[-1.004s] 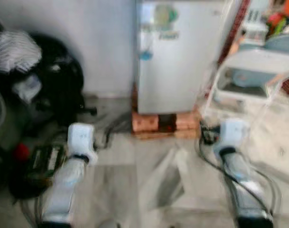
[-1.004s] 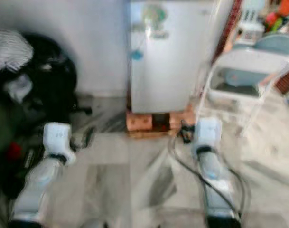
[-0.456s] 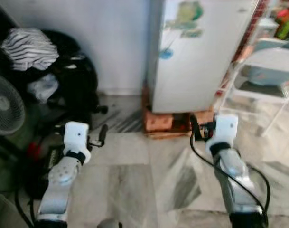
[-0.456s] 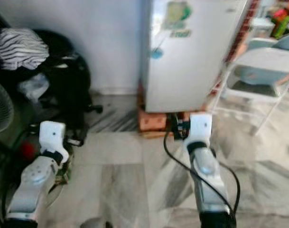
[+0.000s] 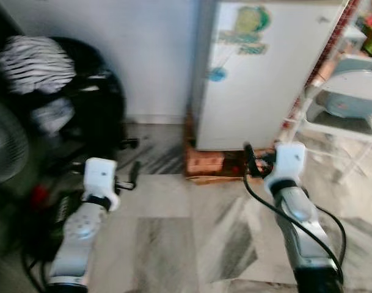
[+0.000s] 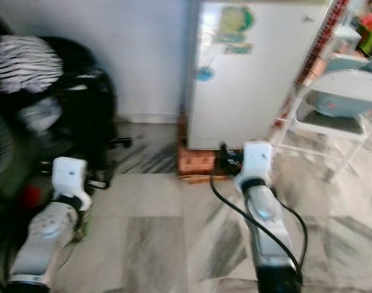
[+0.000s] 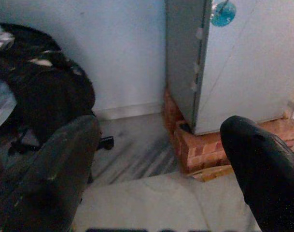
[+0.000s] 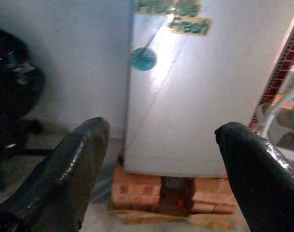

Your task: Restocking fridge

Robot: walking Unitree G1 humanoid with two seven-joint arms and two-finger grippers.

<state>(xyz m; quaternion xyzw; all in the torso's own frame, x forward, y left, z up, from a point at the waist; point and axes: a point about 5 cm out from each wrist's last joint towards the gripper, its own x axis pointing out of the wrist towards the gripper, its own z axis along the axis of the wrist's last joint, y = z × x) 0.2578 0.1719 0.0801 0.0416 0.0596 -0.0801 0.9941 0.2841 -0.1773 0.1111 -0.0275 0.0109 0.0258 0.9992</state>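
Observation:
A small white fridge (image 5: pixel 259 73) stands on red bricks (image 5: pixel 213 162) against the wall, its door shut. Stickers and a round blue magnet (image 8: pixel 143 58) are on the door. Both arms reach forward low over the marble floor, short of the fridge. My left gripper (image 7: pixel 159 183) is open with nothing between its fingers, pointing at the fridge's left edge and the wall. My right gripper (image 8: pixel 163 179) is open and empty too, facing the door front. In the left eye view the right gripper (image 5: pixel 254 163) sits just before the bricks, and the left gripper (image 5: pixel 131 177) is further left.
A black office chair (image 5: pixel 91 110) with a striped cloth (image 5: pixel 33 61) on it stands at the left, with a fan (image 5: pixel 5 146) beside it. A white folding chair (image 5: pixel 341 122) is right of the fridge. Dark clutter and cables (image 5: pixel 48 213) lie on the floor at the left.
The whole picture has shifted as the camera moved, and the fridge now appears further right and slightly nearer. Both arms still reach forward but have moved a little.

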